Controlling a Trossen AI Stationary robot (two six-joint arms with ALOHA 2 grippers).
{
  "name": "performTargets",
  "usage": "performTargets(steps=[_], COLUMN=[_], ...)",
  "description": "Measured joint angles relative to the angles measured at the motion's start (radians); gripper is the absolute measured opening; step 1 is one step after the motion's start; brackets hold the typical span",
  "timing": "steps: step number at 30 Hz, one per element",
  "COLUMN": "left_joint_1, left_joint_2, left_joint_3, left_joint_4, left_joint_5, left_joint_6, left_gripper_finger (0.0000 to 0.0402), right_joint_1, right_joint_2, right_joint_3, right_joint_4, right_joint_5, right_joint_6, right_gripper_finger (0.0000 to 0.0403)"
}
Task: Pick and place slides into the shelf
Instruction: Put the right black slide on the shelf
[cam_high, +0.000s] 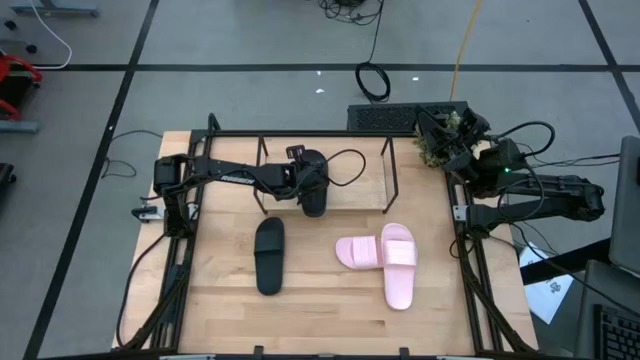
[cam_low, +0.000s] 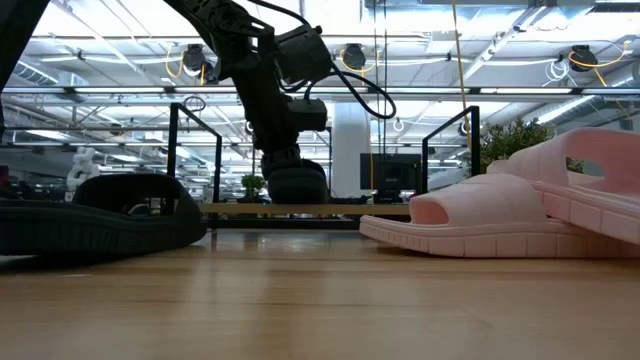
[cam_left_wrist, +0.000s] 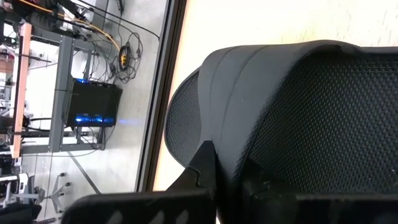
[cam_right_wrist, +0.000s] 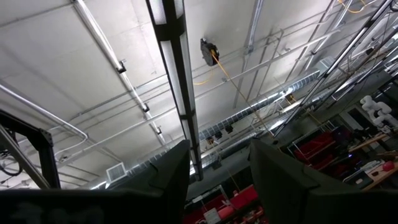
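Wooden worktop (cam_high: 330, 310) was mostly still a to-do list: left gripper (cam_high: 308, 182) had its fingers clamped tight on one black slide (cam_high: 314, 196), right at the shelf (cam_high: 325, 170) by the far edge, not let go yet. Other black slide (cam_high: 269, 255) sat mid-board, and the two pink slides (cam_high: 385, 262) lay overlapping toward the right edge, untouched. Right gripper (cam_right_wrist: 217, 171) was parked off the far right corner, fingers partly apart, holding nothing, so I'd guess three more to go.

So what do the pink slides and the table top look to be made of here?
Pink slides: likely moulded foam or soft rubber, matte, with thick one-piece soles and ridged edges in the low view. Table top: light wood, probably butcher-block, with visible plank seams and a faint sheen.
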Motion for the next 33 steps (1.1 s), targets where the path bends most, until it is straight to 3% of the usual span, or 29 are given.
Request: performTargets(steps=[27, 33], left_joint_1=[-0.016, -0.016], left_joint_2=[-0.001, -0.001], left_joint_3=[-0.059, -0.059], left_joint_4=[0.072, 0.072], left_joint_5=[-0.034, -0.032], left_joint_6=[-0.006, -0.002], left_gripper_finger=[0.0007, 0.0034], right_joint_1=[0.0, 0.0], right_joint_2=[0.0, 0.0], right_joint_3=[0.0, 0.0], right_joint_4=[0.014, 0.014], right_joint_5=[-0.001, -0.001], right_joint_6=[-0.002, -0.02], right_gripper_finger=[0.0157, 0.0157])
